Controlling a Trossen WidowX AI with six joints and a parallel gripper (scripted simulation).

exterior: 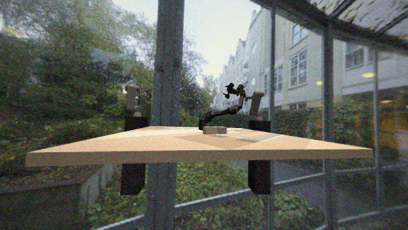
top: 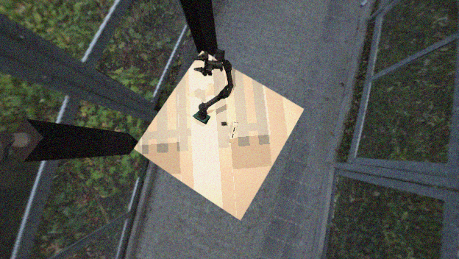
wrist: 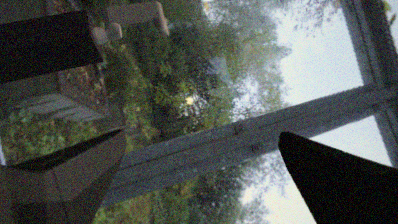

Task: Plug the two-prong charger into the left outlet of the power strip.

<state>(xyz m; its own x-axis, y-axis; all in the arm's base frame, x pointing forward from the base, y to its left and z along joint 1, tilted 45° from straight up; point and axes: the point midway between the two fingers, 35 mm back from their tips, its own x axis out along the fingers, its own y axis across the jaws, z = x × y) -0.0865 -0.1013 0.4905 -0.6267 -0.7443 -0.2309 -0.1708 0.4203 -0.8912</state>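
Black charger [top: 223, 123]: one; cream power strip [top: 234, 130] [exterior: 214, 130]: one, two dark outlets; pincer [top: 201, 63] [exterior: 225, 91] [wrist: 203, 138]: one, wide open, nothing held

A small, dark, blocky charger [top: 224, 123] lies on the tabletop near the center of the top view, unplugged, just left of a pale, oblong power strip [top: 234, 130] [exterior: 214, 130]. The strip, two dark-marked outlets on its upper face, runs nearly upright in that frame; the exterior view shows it as a low tan block at center.
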